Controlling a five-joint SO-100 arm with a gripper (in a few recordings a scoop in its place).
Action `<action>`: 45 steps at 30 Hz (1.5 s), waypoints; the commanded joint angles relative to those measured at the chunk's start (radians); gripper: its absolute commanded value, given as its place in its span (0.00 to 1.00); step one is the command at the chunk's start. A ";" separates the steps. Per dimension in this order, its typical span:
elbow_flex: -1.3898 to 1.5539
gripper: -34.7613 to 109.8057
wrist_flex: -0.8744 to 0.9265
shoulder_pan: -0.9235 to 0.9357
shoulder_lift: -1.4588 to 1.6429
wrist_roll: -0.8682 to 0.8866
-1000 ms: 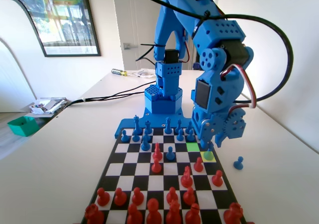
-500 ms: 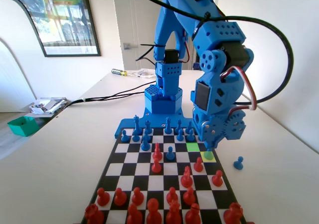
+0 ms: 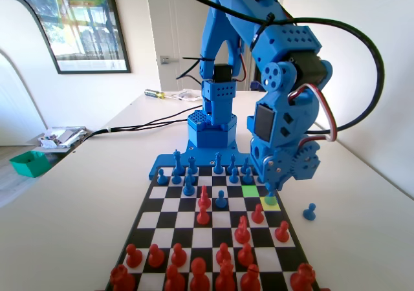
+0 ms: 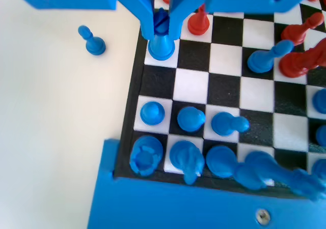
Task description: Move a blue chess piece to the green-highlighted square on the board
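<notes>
The gripper (image 4: pixel 161 28) stood low at the board's (image 3: pixel 150 208) right edge in the fixed view, jaws closed around the blue bishop (image 4: pixel 161 45) still resting on the yellow square (image 3: pixel 272 205), the green square (image 3: pixel 250 191) just beyond it empty, so the move remained undone.

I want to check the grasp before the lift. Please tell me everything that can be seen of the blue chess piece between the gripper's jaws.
The blue chess piece is a small bishop of smooth, glossy blue plastic, with a narrow top and a wider round base. It stands upright, its base on a square at the board's edge in the wrist view; the fixed view shows this as the pale yellow square, beside the green-highlighted square. The gripper has one jaw on each side of its upper part, apparently touching it. The base is free.
</notes>
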 commanded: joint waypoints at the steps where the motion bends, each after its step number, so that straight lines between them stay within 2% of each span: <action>1: -0.038 0.25 0.071 -0.003 0.107 -0.026; 13: 0.080 0.25 0.112 0.038 0.195 -0.060; 35: 0.164 0.25 0.018 0.061 0.213 -0.072; 45: 0.183 0.30 -0.002 0.057 0.199 -0.078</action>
